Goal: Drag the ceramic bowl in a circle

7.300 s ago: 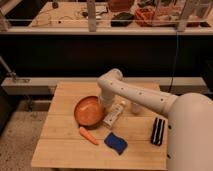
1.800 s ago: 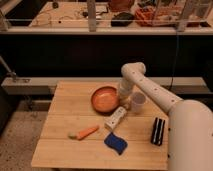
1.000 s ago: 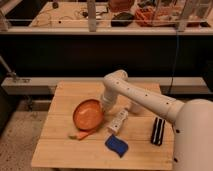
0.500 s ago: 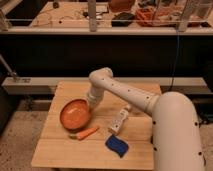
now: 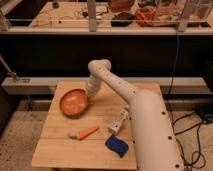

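Note:
The ceramic bowl [image 5: 74, 102] is round, shallow and orange-red with a paler inside. It sits on the left half of the wooden table [image 5: 55, 152], towards the back. My gripper [image 5: 90, 93] is at the bowl's right rim, at the end of the white arm [image 5: 125, 92] that reaches in from the lower right. The arm's wrist covers the spot where gripper and rim meet.
An orange carrot [image 5: 84, 133] lies in front of the bowl. A white bottle-like item [image 5: 117, 120] lies near the table's middle and a blue sponge [image 5: 116, 145] near the front. My arm hides the table's right part. A dark shelf and railing stand behind.
The bowl has slid left across the table and then towards the back edge, with the gripper staying at its rim. The carrot now lies apart from the bowl, in front of it.

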